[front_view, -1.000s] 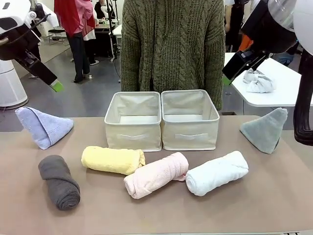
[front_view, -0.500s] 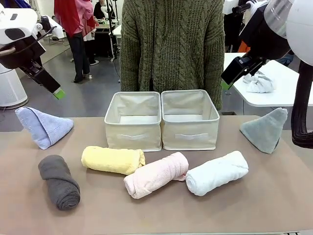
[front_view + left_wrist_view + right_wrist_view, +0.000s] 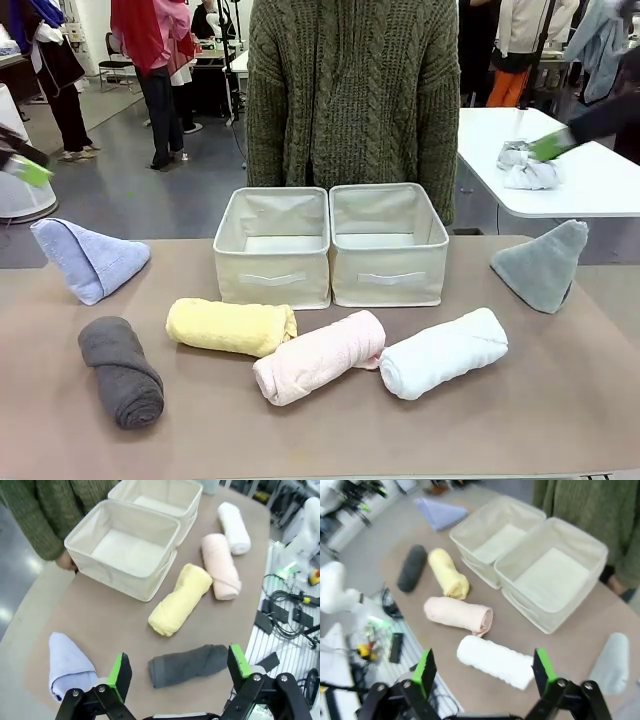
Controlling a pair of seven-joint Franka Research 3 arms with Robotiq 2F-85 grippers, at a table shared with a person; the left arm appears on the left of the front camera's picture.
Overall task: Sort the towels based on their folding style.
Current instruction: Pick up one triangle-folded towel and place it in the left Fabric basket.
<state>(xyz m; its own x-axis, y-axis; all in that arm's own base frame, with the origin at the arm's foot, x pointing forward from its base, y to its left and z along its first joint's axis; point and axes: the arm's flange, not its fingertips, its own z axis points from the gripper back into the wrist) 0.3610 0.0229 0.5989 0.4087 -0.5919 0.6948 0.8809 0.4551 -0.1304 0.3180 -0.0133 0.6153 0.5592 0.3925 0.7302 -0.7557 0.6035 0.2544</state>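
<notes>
Six towels lie on the brown table. Four are rolls: dark grey, yellow, pink and white. Two are cones: light blue at far left, grey-green at far right. My left gripper hangs at the picture's left edge, high above the blue cone. In its wrist view the left gripper is open over the dark grey roll. My right gripper is up at the right. Seen from its wrist, the right gripper is open high over the white roll.
Two cream fabric bins stand side by side at the table's middle back. A person in a green knitted sweater stands right behind them. A white side table at the right carries a lumpy cloth bundle.
Both arms have pulled outward: the left to the picture's left edge, the right to the upper right. The towels have not moved.
</notes>
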